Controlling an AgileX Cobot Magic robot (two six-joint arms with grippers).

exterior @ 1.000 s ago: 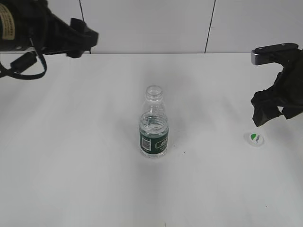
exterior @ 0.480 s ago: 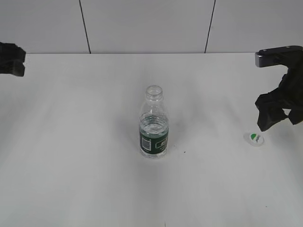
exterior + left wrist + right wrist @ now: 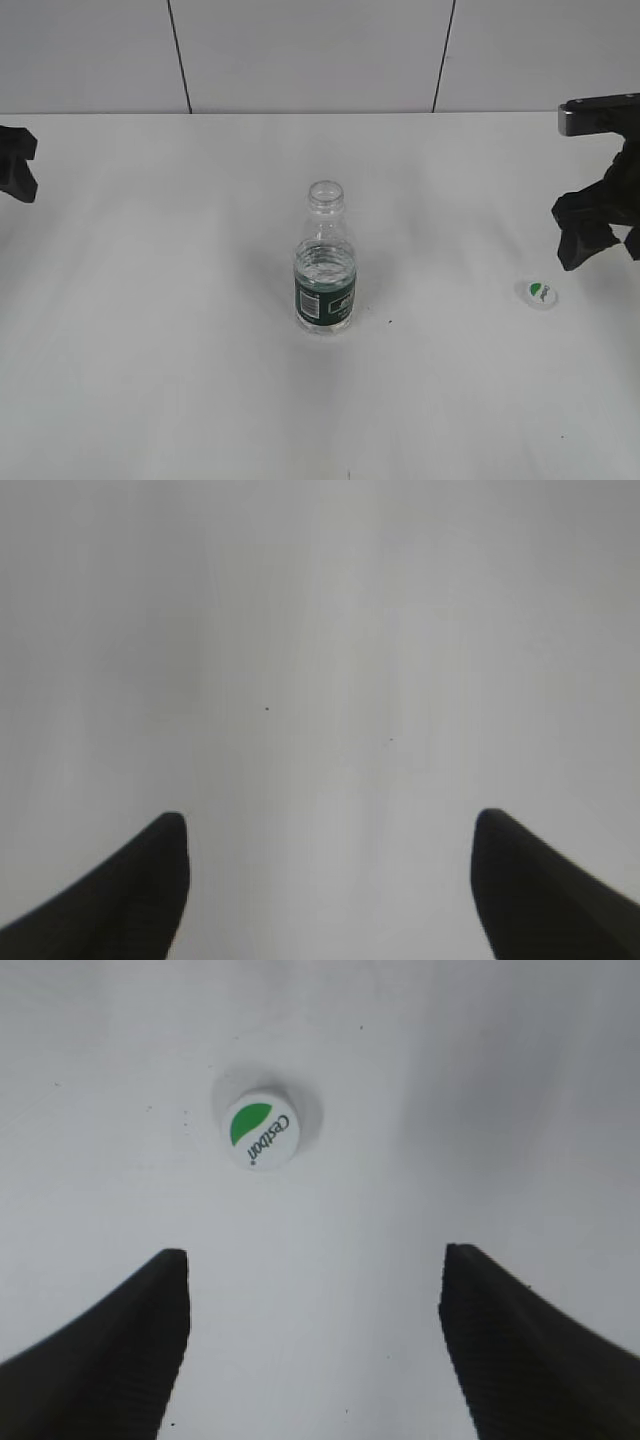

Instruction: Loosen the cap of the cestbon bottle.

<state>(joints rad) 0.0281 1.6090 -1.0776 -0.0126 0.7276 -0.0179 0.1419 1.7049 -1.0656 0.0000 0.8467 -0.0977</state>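
Observation:
The cestbon bottle [image 3: 325, 270] stands upright at the middle of the white table, its neck open with no cap on it. The cap [image 3: 538, 293] lies on the table at the right, green mark up; it also shows in the right wrist view [image 3: 261, 1129], ahead of the jaws. My right gripper [image 3: 596, 240] hangs open and empty above and to the right of the cap; its jaws [image 3: 312, 1280] are wide apart. My left gripper [image 3: 15, 170] sits at the far left edge, far from the bottle; its jaws [image 3: 328, 830] are open over bare table.
A white table [image 3: 180, 350] spreads around the bottle. A tiled wall [image 3: 300, 50] rises behind its far edge. Nothing else stands on the table.
My left arm has drawn back to the left edge of the view. My right gripper has moved right, away from the cap. Bottle and cap have not moved.

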